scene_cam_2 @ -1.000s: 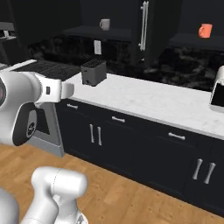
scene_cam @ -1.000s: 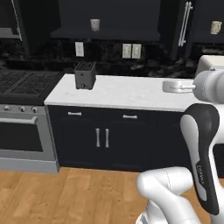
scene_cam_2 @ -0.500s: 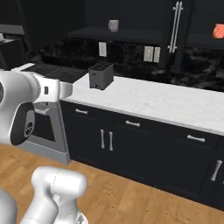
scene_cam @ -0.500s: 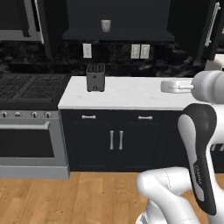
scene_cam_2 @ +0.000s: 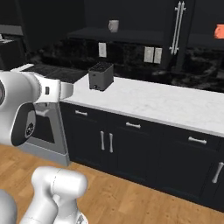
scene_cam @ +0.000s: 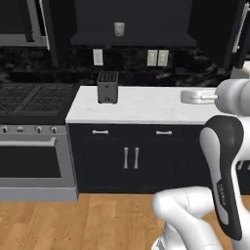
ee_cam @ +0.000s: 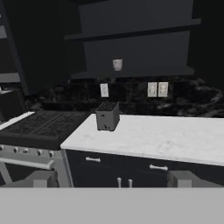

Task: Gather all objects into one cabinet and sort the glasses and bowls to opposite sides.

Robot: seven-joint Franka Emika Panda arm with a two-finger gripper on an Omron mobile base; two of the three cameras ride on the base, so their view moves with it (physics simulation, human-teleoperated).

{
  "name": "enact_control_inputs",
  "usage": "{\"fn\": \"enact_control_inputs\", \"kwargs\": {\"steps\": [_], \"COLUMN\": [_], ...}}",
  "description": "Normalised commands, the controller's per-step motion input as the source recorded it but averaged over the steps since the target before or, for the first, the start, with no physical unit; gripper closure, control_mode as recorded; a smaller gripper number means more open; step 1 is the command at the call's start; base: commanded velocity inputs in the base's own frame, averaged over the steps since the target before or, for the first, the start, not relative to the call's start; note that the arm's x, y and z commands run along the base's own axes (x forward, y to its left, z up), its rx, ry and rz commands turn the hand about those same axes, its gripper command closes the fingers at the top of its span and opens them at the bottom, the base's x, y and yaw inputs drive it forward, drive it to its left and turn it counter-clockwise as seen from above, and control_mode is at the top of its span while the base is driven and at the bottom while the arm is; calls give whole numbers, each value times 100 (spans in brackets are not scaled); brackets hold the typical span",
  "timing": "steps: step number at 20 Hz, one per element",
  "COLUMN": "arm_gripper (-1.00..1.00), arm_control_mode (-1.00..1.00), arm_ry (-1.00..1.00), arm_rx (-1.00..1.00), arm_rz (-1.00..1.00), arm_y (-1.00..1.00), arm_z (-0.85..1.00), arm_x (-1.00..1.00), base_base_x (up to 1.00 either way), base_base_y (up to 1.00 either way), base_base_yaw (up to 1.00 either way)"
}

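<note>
A pale cream glass (scene_cam: 119,28) stands on the dark inner shelf of the open black upper cabinet (scene_cam: 132,43), above the counter. The same glass (scene_cam_2: 113,26) appears in the right base view and, small, in the hand view (ee_cam: 117,64). An orange-red glass (scene_cam_2: 219,31) sits at the far right edge, on a shelf past the tall silver door handles (scene_cam_2: 177,22). The bowls are out of view. My gripper (ee_cam: 113,179) is open, holds nothing, and stays well back from the counter, facing the cabinet.
A black toaster (scene_cam: 107,87) stands at the left end of the white counter (scene_cam: 146,105). A stove (scene_cam: 29,100) with an oven adjoins it on the left. Lower drawers and doors (scene_cam_2: 107,142) run under the counter above a wooden floor.
Both base views have shifted, so the camera has moved: the toaster sits further right and the pale glass on the shelf does too. The gripper stays open.
</note>
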Motion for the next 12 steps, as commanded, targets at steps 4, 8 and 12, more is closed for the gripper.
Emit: {"fn": "enact_control_inputs", "kwargs": {"steps": [4, 8, 12], "arm_gripper": [-100, -100, -100], "arm_control_mode": [100, 100, 100], "arm_ry": [0, 0, 0], "arm_rx": [0, 0, 0], "arm_rz": [0, 0, 0], "arm_y": [0, 0, 0], "arm_z": [0, 0, 0], "arm_x": [0, 0, 0], "base_base_x": [43, 47, 51], "base_base_y": [31, 37, 21], "base_base_yaw": [-11, -20, -28]}}
